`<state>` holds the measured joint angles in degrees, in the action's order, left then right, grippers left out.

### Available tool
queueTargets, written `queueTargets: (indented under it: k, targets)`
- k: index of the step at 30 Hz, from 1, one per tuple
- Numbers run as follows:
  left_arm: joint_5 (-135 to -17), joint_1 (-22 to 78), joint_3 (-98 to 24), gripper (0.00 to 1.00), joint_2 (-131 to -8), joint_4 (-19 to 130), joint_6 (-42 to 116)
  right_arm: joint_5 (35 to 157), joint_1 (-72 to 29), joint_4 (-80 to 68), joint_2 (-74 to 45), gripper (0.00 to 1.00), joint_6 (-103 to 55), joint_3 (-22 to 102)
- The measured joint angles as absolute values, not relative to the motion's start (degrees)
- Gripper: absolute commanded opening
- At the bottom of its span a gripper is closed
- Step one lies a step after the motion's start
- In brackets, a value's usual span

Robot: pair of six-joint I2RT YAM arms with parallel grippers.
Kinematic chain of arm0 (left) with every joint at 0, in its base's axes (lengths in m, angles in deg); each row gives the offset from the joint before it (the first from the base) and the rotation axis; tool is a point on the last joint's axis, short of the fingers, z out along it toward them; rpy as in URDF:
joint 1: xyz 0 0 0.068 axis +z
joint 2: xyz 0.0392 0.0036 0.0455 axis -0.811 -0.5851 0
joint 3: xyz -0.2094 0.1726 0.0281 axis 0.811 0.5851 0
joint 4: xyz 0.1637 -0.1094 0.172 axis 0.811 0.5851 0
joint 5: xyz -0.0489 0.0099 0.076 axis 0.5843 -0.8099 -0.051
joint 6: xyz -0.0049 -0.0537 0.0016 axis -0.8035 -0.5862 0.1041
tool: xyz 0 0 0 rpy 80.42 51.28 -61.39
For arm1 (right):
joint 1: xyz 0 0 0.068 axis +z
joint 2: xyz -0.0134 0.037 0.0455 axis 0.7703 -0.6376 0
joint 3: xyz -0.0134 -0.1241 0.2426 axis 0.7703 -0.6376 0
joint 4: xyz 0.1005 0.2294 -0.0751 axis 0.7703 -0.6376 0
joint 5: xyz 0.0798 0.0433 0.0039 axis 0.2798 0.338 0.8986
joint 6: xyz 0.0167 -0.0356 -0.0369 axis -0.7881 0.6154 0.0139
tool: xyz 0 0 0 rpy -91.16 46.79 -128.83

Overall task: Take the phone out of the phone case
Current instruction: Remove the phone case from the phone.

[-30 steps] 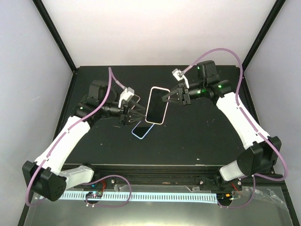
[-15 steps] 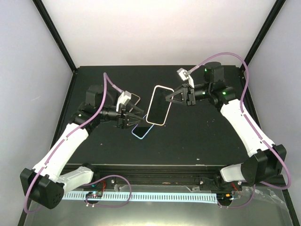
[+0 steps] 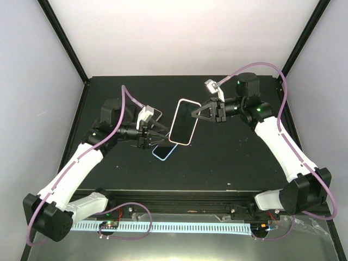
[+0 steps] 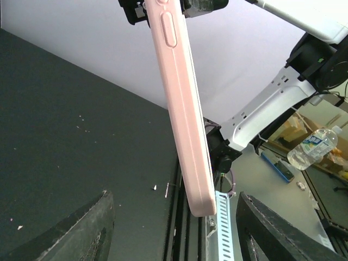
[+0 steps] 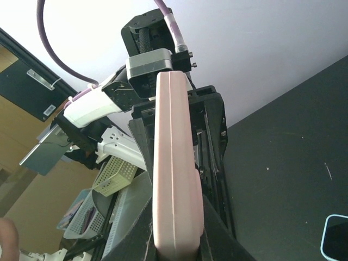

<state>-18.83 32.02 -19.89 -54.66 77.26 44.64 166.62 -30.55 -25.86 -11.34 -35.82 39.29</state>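
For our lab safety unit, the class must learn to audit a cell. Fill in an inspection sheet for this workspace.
Surface: black table, few pale specks.
Job's things: pink-cased phone held off the table, tilted.
Clutter: blue-rimmed phone or case lying flat below it.
End effectors: right end effector shut on its edge; left end effector open around its lower end.
Cables: purple cables looping along both arms.
Surroundings: pale walls; water bottle beyond the table.

Two robot arms: left arm (image 3: 76, 168), right arm (image 3: 280, 142). One pink-cased phone (image 3: 182, 122), centre. One light-blue-rimmed phone (image 3: 165, 151), nearer. One dark slab (image 3: 156, 113), left, partly hidden.
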Motion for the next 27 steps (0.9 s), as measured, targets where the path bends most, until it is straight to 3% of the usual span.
queueTargets:
  k: [16, 27]
  targets:
    - [-21.0, 31.4, -19.9, 0.47, -57.0, 77.3, 44.7, 166.7, -30.7, -24.6, -11.3, 0.01, -36.1, 38.7]
    - [-18.3, 33.2, -20.7, 0.43, -59.8, 77.3, 44.7, 165.7, -30.9, -24.1, -11.3, 0.01, -35.5, 38.6]
